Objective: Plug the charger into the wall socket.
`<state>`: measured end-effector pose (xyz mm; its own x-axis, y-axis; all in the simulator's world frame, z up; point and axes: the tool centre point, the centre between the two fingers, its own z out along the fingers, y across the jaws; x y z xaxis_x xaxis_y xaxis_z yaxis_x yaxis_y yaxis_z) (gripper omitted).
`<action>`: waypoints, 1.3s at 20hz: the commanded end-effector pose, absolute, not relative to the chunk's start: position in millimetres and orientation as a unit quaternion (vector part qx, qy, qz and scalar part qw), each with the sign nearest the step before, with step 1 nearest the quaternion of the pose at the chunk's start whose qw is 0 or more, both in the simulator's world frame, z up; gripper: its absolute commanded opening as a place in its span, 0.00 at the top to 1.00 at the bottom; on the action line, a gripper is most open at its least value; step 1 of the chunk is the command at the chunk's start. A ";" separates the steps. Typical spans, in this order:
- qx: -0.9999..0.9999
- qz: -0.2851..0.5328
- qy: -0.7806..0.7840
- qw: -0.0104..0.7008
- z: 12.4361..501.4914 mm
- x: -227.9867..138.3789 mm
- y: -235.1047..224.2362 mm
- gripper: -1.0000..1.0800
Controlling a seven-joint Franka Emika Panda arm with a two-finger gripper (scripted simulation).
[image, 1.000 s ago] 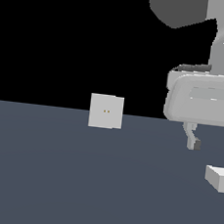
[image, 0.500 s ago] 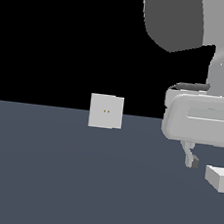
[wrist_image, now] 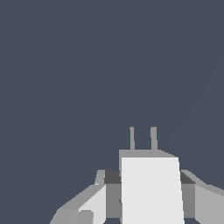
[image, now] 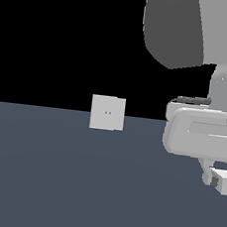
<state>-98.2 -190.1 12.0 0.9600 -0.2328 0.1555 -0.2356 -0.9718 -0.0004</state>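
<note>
The wall socket (image: 107,113) is an upright off-white square block with two tiny orange-brown holes, standing far back on the floor. The charger (image: 224,177) is a small off-white block lying on the floor at the exterior view's right edge. My gripper (image: 211,179) is down at the charger. In the wrist view the charger (wrist_image: 151,188) fills the gap between my fingers (wrist_image: 113,192), one on each side, and its two prongs (wrist_image: 142,138) point away from my hand. The gripper (wrist_image: 150,176) looks closed on it. The charger rests on the floor.
The dark grey-blue floor (image: 68,180) stretches between the charger and the socket. My arm's large grey link (image: 185,29) fills the upper right of the exterior view.
My gripper has come down over the last second until its fingers straddle the charger. The charger and the socket have not moved.
</note>
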 end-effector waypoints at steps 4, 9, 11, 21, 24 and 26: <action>0.990 0.078 -0.118 0.009 11.8 -97.8 -190.1 1.00; 0.990 0.078 -0.118 0.009 12.2 -97.8 -189.8 1.00; 0.990 0.078 -0.114 0.009 13.6 -95.4 -187.3 1.00; 0.996 0.078 -0.034 0.004 43.8 -48.5 -130.7 1.00; 0.997 0.078 0.011 0.001 60.5 -26.1 -95.7 1.00; 0.996 0.078 0.040 -0.001 71.1 -13.5 -72.3 1.00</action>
<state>-23.1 -90.3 62.7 0.9872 0.0357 0.1556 0.0356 -0.9994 0.0031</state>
